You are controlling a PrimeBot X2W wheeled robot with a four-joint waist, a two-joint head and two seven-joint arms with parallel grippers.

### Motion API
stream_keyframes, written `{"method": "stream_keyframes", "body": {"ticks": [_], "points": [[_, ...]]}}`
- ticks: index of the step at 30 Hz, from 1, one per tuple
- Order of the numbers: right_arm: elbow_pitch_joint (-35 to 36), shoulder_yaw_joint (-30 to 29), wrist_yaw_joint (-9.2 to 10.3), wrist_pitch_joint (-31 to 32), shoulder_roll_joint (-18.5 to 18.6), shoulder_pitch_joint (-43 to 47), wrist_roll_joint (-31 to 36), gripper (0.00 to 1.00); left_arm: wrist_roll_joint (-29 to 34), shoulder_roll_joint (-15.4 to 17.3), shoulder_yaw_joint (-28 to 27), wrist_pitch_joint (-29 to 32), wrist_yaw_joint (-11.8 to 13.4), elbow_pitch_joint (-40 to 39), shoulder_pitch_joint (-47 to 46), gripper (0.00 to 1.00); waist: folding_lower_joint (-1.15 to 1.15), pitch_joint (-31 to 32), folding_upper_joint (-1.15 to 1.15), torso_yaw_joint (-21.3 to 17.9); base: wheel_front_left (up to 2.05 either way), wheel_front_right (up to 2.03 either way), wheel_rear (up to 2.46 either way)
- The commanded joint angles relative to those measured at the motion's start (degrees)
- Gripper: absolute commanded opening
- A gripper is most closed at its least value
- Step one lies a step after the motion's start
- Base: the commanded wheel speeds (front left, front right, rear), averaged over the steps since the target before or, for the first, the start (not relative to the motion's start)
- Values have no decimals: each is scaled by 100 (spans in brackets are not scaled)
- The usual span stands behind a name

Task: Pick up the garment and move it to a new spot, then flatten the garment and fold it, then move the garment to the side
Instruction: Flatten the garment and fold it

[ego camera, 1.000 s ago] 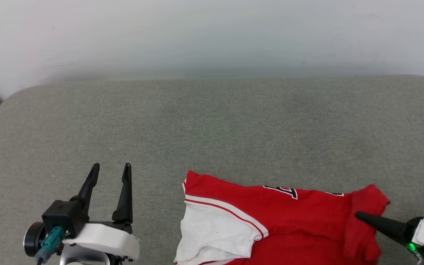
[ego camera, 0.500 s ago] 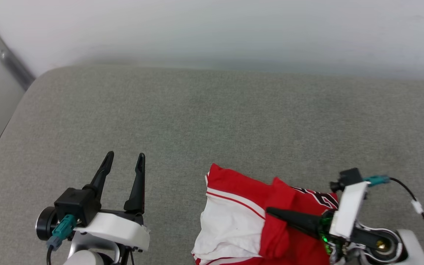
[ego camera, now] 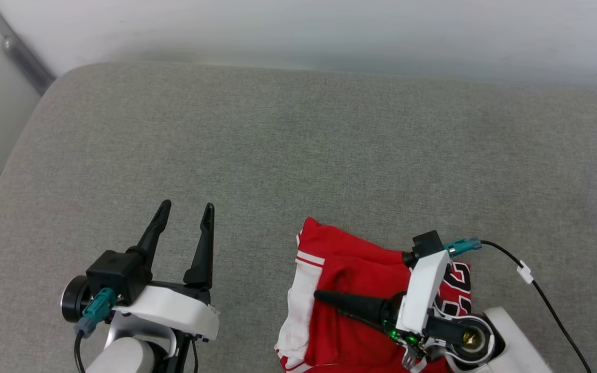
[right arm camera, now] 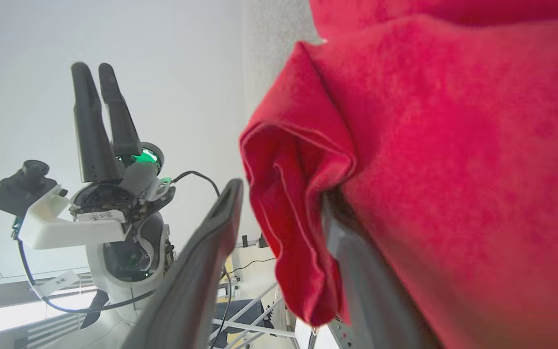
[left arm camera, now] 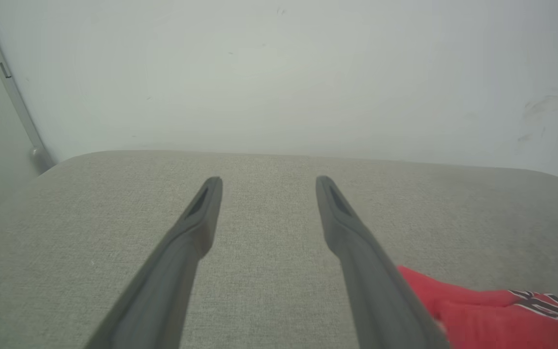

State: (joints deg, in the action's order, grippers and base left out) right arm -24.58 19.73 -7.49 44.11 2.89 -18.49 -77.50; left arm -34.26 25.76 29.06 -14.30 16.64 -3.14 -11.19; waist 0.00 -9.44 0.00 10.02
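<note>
The garment [ego camera: 350, 259], a bright red jersey with white sleeve panels and black lettering, lies bunched at the near edge of the grey cushion [ego camera: 298, 155]. My right gripper [ego camera: 324, 298] lies over it, pointing left. In the right wrist view its fingers [right arm camera: 281, 194] stand apart, and a loose red fold [right arm camera: 288, 203] hangs between them against the right finger. My left gripper [ego camera: 187, 207] stands open and empty left of the garment. In the left wrist view its fingers [left arm camera: 268, 182] stand above bare cushion, with the garment [left arm camera: 482, 310] at lower right.
A white wall [ego camera: 298, 31] runs behind the cushion. A grey rail [ego camera: 18, 52] slants at the far left, where the cushion's rounded left edge [ego camera: 13, 155] drops off. A black cable [ego camera: 547, 305] trails from the right wrist.
The right gripper has carried the garment's right edge leftward over the rest, and its jaws have parted. The camera has shifted. The left gripper has kept its pose.
</note>
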Motion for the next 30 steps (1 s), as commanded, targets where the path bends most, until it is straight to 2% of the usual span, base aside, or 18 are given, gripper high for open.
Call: {"method": "stream_keyframes", "body": {"ticks": [1,5,9,13,16,19,23,26,30], "points": [[-24,35,0,-52,-2,-95,16,100,31,-17,-12,-21,-20,5,-80,100,0,-6,0,-14,0,0,0],[-65,272,0,-312,-2,-245,106,100,49,-5,-22,-36,-30,33,-101,100,0,3,0,-79,0,0,0],[253,558,0,-737,133,-410,497,100,54,19,-34,-39,-30,47,-110,100,0,26,0,-153,0,0,0],[636,928,0,-1785,561,-577,1528,100,55,31,-46,-45,-5,62,-89,100,0,87,0,-232,0,0,0],[542,1006,0,-2672,912,-666,2554,100,54,47,-71,-52,50,68,-8,100,0,161,0,-310,0,0,0],[369,732,0,-3449,1083,-643,3515,100,67,79,-106,-46,117,99,84,100,0,268,0,-411,0,0,0],[293,1,1,-4235,1141,-348,4570,100,52,109,-159,-53,206,123,235,100,0,445,0,-576,0,0,0],[462,-600,1,-4573,1078,-103,5201,100,58,151,-191,-56,265,139,367,100,0,582,0,-706,0,0,0],[856,-1319,1,-4689,920,384,5777,100,67,191,-216,-56,347,144,528,100,0,753,0,-841,0,0,0]]}}
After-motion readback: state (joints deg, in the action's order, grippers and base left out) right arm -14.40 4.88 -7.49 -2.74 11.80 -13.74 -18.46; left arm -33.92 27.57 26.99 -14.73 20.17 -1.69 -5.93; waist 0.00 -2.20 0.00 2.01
